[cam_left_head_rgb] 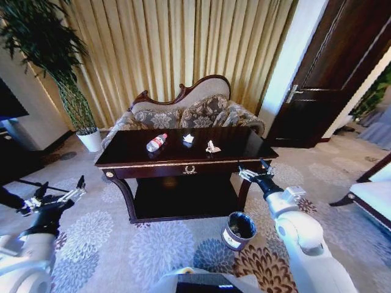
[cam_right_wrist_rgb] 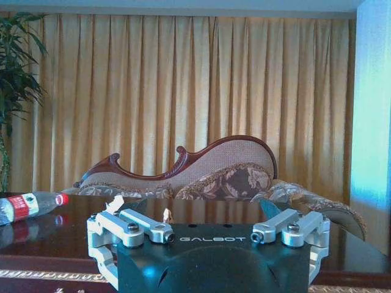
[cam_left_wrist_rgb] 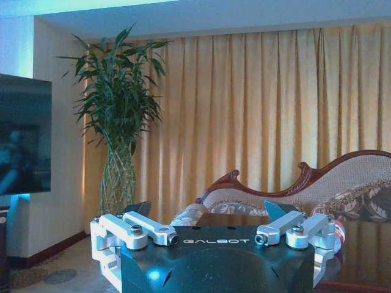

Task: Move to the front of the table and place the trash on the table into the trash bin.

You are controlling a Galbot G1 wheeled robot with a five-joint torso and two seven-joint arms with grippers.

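A: Well, both pincers are released and carry nothing: left pincer (cam_left_head_rgb: 60, 194) at lower left, right pincer (cam_left_head_rgb: 252, 171) beside the table (cam_left_head_rgb: 122, 157) corner, trash bin (cam_left_head_rgb: 238, 230) below it.

B: Then reach for the right-hand paper scrap first; the other scrap and the bottle lie to its left.

You have floor-length gold curtains (cam_left_head_rgb: 177, 49) spanning the back wall, lit warm from behind. A carved-frame sofa (cam_left_head_rgb: 183, 110) with patterned cushions sits just before them. Tall bamboo-like plant (cam_left_head_rgb: 46, 49) in a white pot (cam_left_head_rgb: 91, 140) stands at your left, beside a dark screen (cam_left_wrist_rgb: 24, 134) on the left wall. Dark wooden door (cam_left_head_rgb: 333, 67) with a metal handle at your right. Floor is grey carpet (cam_left_head_rgb: 110, 238) with pale flower motifs. A white-cushioned bench (cam_left_head_rgb: 372, 192) sits at the right edge
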